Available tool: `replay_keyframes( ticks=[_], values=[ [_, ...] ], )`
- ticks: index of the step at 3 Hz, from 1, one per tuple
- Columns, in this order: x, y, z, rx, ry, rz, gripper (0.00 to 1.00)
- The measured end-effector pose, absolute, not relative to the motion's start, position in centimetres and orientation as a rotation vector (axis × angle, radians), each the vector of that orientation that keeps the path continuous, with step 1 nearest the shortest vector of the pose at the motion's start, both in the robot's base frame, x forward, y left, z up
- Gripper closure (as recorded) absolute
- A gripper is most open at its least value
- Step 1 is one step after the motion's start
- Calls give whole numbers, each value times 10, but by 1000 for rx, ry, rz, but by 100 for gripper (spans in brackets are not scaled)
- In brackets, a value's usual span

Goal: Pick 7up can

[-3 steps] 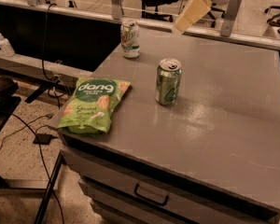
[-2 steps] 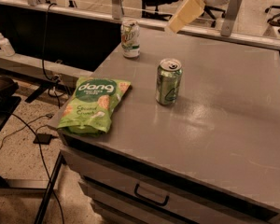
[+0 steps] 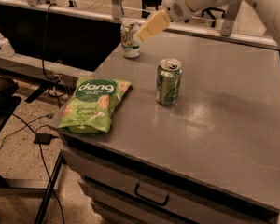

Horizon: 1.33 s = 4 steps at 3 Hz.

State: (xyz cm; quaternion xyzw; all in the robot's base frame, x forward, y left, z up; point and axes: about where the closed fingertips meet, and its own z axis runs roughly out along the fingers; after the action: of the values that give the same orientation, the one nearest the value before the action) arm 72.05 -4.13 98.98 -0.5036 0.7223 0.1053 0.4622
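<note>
The 7up can (image 3: 129, 40), pale with green lettering, stands upright near the far left corner of the grey table (image 3: 224, 115). My gripper (image 3: 151, 27) hangs in the air at the top of the view, its pale fingertip just right of the can's upper part and partly overlapping it. My white arm reaches in from the upper right.
An all-green can (image 3: 168, 81) stands upright mid-table. A green chip bag (image 3: 95, 105) lies at the table's front left edge. The table has a drawer with a handle (image 3: 151, 196) below. Cables and a stand leg lie on the floor at left.
My gripper has moved left and down toward the 7up can. The cans and the bag have not moved.
</note>
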Motion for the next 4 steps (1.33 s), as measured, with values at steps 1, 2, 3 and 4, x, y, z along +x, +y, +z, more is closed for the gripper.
replay_keyframes(
  ticks=[1, 2, 3, 4],
  values=[
    [742, -12, 967, -1203, 1775, 278, 0],
    [770, 2, 945, -1163, 1765, 293, 0],
    [789, 5, 930, -1167, 1744, 337, 0],
    [800, 4, 921, -1152, 1729, 398, 0]
  ],
)
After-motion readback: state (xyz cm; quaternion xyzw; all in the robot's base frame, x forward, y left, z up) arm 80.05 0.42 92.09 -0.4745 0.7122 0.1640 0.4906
